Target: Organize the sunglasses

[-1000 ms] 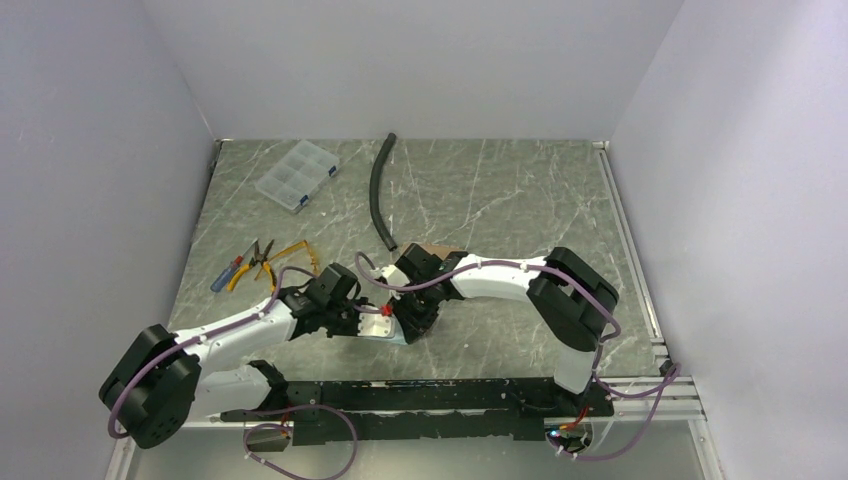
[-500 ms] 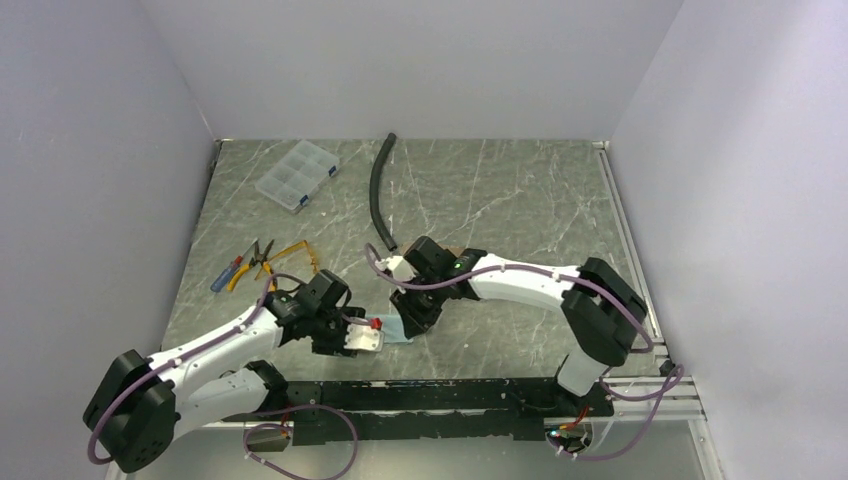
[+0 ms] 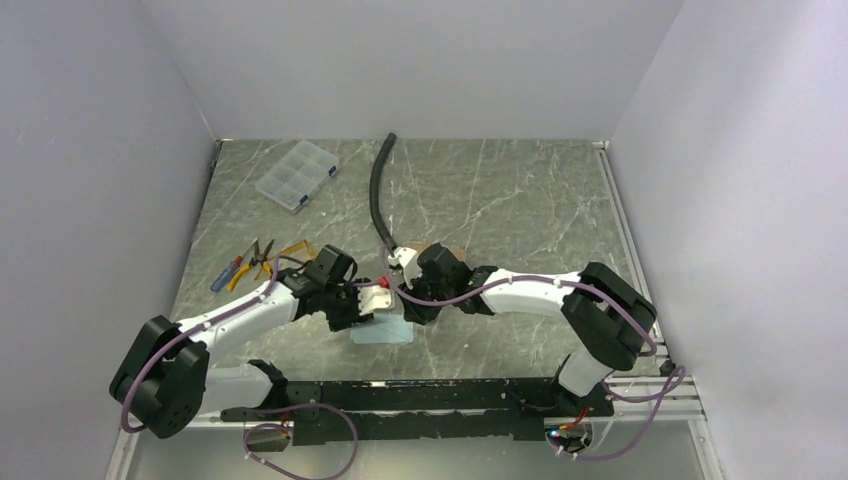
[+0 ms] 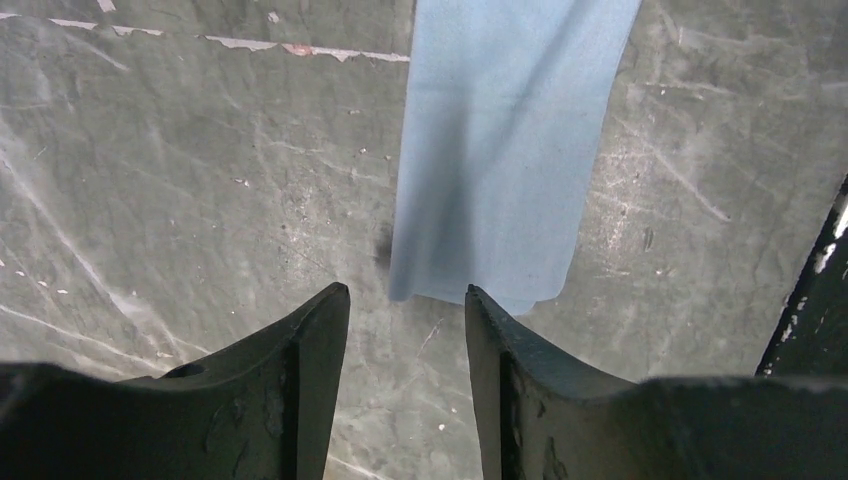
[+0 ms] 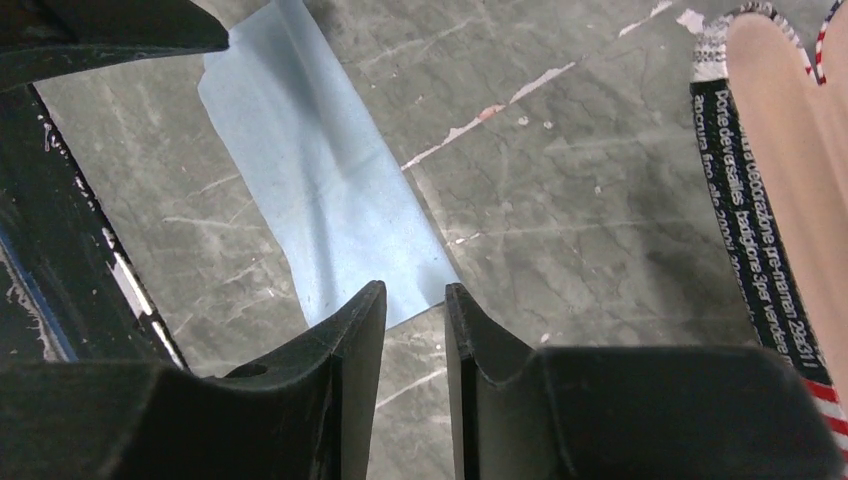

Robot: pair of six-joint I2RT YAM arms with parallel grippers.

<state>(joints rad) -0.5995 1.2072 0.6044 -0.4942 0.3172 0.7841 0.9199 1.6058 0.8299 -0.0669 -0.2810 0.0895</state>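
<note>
The sunglasses [image 3: 296, 248], with thin orange arms, lie on the left of the table next to the pliers, away from both grippers. A light-blue cloth [image 3: 385, 333] [image 4: 505, 150] [image 5: 320, 190] lies flat near the front edge. My left gripper [image 3: 368, 310] [image 4: 405, 295] hovers open over the cloth's left end, nothing between its fingers. Beside it on the right, my right gripper [image 3: 408, 306] [image 5: 413, 290] is also open, by a narrower gap, over the cloth's right end. It too holds nothing.
A printed pouch [image 5: 775, 150] lies just behind the right gripper. Pliers [image 3: 252, 262] and a screwdriver [image 3: 225, 276] sit left of the sunglasses. A clear compartment box [image 3: 296, 174] and a black hose [image 3: 379, 195] lie at the back. A black rail [image 3: 430, 395] lines the front edge.
Both grippers have opened wider and drawn back from the front edge. The cloth, earlier bunched under them, now lies spread flat on the table.
</note>
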